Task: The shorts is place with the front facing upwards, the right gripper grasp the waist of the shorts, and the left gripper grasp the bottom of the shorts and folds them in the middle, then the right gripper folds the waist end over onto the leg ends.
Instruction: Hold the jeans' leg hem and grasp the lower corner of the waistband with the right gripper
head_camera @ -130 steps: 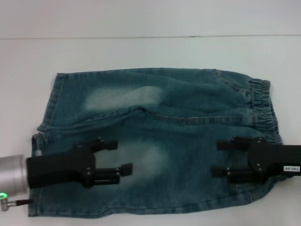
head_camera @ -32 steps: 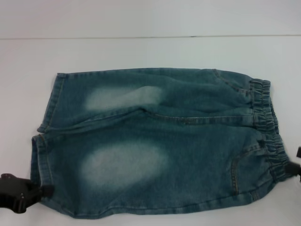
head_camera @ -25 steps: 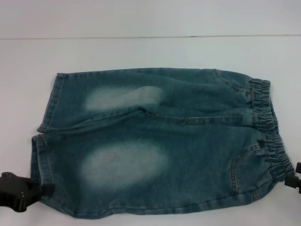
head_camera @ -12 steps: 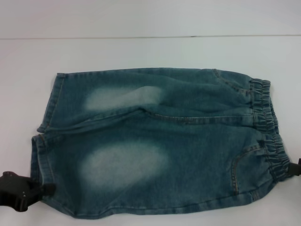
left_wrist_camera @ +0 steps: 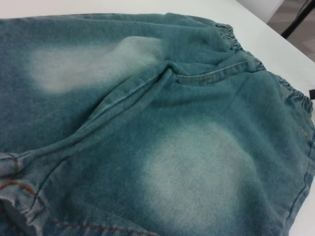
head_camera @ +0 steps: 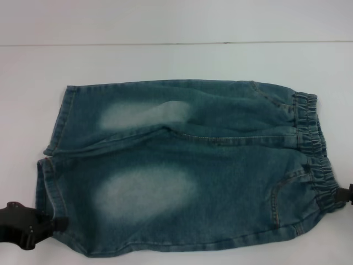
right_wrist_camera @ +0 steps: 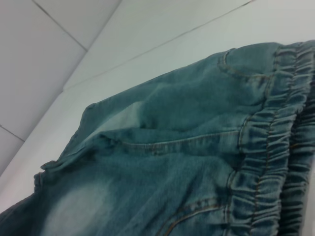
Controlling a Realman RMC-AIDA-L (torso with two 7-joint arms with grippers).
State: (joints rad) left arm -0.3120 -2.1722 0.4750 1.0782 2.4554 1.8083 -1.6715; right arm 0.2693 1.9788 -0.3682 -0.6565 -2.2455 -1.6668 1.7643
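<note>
Both grippers dropped off the shorts point(head_camera: 182, 165) to opposite edges: left gripper point(head_camera: 55, 224) at near leg hem, right gripper point(head_camera: 348, 194) at waist point(head_camera: 317, 160), the left already gripping, the right staged for its grasp. Left jaws are closed; right jaw state can't be told.

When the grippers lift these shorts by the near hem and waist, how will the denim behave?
The shorts lie flat with soft creases, so they will probably drape and sag between holds. The gathered waist looks stretchy and bulky, likely giving a thicker bite than the flat leg ends.

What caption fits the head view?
Shorts flat on the table, left gripper at the hem, right gripper at the waist.
</note>
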